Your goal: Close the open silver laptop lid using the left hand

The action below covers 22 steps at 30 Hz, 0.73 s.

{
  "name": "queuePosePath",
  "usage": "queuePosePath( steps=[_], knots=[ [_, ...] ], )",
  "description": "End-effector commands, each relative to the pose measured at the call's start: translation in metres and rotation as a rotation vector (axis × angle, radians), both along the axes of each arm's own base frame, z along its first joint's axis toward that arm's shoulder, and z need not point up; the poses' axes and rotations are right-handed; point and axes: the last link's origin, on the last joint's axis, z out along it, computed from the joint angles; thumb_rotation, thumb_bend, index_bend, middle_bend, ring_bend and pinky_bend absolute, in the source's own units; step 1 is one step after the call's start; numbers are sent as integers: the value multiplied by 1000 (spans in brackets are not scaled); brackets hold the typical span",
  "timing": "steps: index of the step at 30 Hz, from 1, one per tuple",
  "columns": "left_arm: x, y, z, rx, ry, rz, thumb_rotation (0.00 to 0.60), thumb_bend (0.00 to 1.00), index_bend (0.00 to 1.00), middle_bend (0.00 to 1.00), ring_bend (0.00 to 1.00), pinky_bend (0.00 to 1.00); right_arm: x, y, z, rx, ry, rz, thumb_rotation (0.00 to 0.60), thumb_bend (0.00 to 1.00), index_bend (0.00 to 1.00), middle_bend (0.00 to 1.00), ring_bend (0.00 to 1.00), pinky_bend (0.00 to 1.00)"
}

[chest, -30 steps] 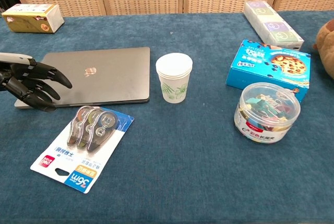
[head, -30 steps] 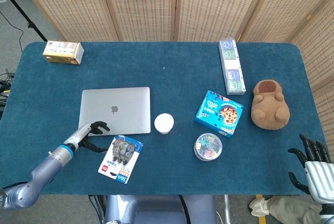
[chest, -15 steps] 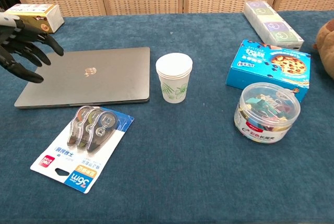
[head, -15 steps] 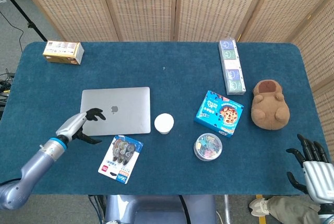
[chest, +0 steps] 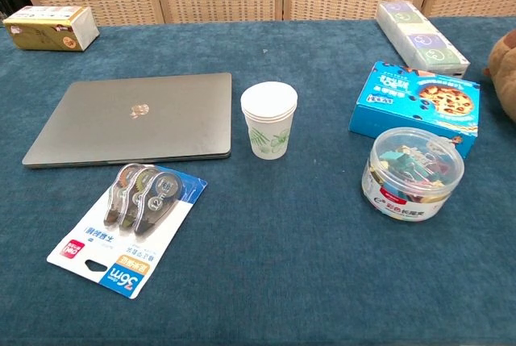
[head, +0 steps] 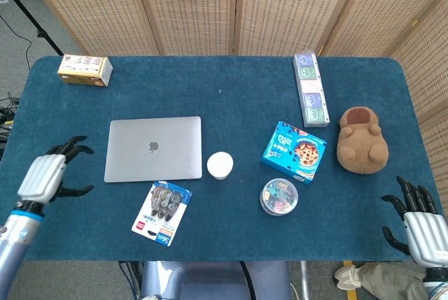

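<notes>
The silver laptop (head: 154, 149) lies flat on the blue table with its lid down, logo facing up; the chest view shows the laptop (chest: 133, 118) at the left. My left hand (head: 47, 176) hovers at the table's left edge, well clear of the laptop, fingers spread and holding nothing. At the table's near right corner my right hand (head: 414, 219) has its fingers apart and is empty. Neither hand shows in the chest view.
A stack of paper cups (chest: 268, 119) stands just right of the laptop. A correction tape pack (chest: 129, 225) lies in front of it. A clip tub (chest: 412, 173), blue cookie box (chest: 417, 107), plush toy (head: 361, 140), long box (head: 309, 88) and yellow box (head: 85, 70) sit around.
My left hand has lifted off the laptop's near left corner and drawn back left to the table edge, leaving the chest view. The laptop stays shut and still.
</notes>
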Motion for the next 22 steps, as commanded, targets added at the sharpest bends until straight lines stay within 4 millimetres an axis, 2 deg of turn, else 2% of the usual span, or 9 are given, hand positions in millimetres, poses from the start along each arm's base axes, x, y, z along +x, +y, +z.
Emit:
queuePosePath(
  steps=[1, 5, 8, 13, 22],
  knots=[
    [-33, -68, 13, 159, 42, -11, 600, 128, 332, 192, 256, 219, 0, -3, -4, 0, 7, 1, 600, 353, 269, 0, 0, 0],
    [-49, -92, 16, 219, 43, -9, 600, 128, 332, 192, 256, 219, 2, -3, -9, 11, 13, 6, 600, 353, 269, 0, 0, 0],
    [-57, -103, 12, 221, 19, 14, 600, 128, 332, 192, 255, 219, 3, -3, -11, 14, 16, 5, 600, 353, 271, 0, 0, 0],
    [-65, -110, 9, 215, 3, 25, 600, 128, 332, 191, 256, 219, 2, -3, -12, 14, 20, 1, 600, 353, 271, 0, 0, 0],
    [-65, -112, 8, 218, 1, 7, 600, 128, 332, 190, 254, 219, 2, -3, -18, 30, 27, 3, 600, 353, 269, 0, 0, 0]
  ],
)
